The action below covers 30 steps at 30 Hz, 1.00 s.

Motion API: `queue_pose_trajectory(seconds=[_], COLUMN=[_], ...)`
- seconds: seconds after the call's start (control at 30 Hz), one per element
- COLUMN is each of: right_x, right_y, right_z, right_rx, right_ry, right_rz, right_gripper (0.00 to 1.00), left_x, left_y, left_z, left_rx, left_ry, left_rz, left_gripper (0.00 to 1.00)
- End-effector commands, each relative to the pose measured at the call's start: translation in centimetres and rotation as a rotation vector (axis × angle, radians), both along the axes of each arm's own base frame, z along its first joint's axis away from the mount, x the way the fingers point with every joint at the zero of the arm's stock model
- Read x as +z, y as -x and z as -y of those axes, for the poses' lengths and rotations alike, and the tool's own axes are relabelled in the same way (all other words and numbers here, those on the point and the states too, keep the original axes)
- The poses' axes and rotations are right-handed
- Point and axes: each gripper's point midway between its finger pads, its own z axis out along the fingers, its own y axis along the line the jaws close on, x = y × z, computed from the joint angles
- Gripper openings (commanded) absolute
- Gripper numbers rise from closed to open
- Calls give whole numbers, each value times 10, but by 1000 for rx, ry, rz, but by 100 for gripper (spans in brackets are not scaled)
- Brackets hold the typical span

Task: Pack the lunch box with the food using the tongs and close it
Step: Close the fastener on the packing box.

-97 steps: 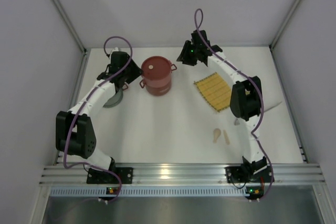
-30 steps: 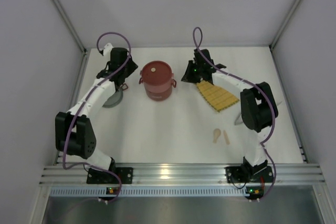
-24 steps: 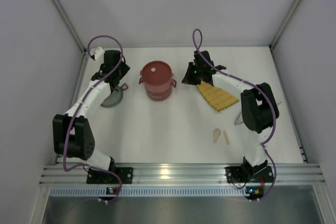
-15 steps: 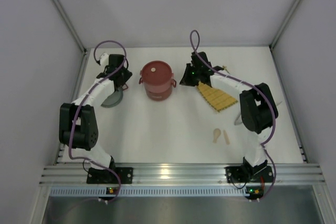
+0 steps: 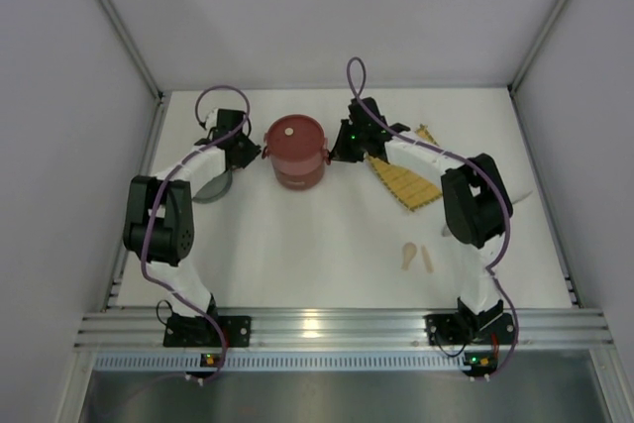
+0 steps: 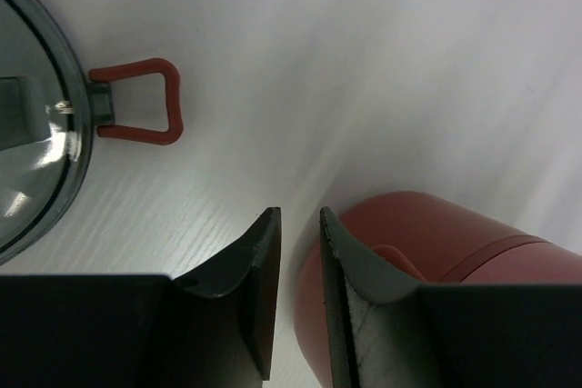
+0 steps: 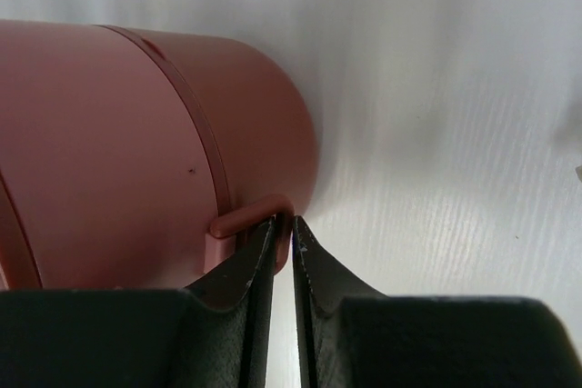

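The dark-red lunch box [image 5: 294, 146] stands closed at the back of the table, its flat lid on top. My right gripper [image 5: 335, 154] is at its right side. In the right wrist view the gripper [image 7: 292, 222] is shut on the box's small side handle [image 7: 238, 217], against the red wall [image 7: 109, 152]. My left gripper [image 5: 256, 153] is at the box's left side. Its jaws [image 6: 300, 215] stand a narrow gap apart with nothing between them, and the box [image 6: 473, 243] lies just beyond the right finger. A thin silver-grey strip, perhaps the tongs [image 5: 519, 196], shows behind the right arm. The food is out of view.
A grey see-through lid [image 5: 208, 188] with a red loop handle [image 6: 145, 102] lies left of the box. The yellow woven mat [image 5: 406, 180] lies to the right, partly under the right arm. Two small beige sticks [image 5: 416, 257] lie nearer the front.
My left arm has swung from beside the grey lid to the box's left side, and its jaws have narrowed. My right gripper has moved toward the front, onto the box's right handle.
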Motion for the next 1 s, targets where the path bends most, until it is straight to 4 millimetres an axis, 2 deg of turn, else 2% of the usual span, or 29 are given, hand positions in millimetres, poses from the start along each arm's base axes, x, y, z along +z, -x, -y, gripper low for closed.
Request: queue_pose_trajectory(seconds=[0.0, 0.2, 0.7, 0.97], right_x=[6, -3, -12, -26], right_y=[-5, -8, -10, -9], right_z=[-16, -19, -27, -34], right_rx=[4, 1, 16, 37], right_ry=[-13, -9, -22, -18], right_rz=[7, -4, -24, -58], right_gripper=[11, 11, 11, 10], left_x=[15, 5, -10, -15], left_y=[-18, -13, -3, 3], left_z=[20, 40, 70, 83], left_rx=[-67, -126, -180, -202], left_ry=[42, 47, 58, 57], left_rz=[71, 49, 20, 12], left_gripper=[29, 29, 29, 28])
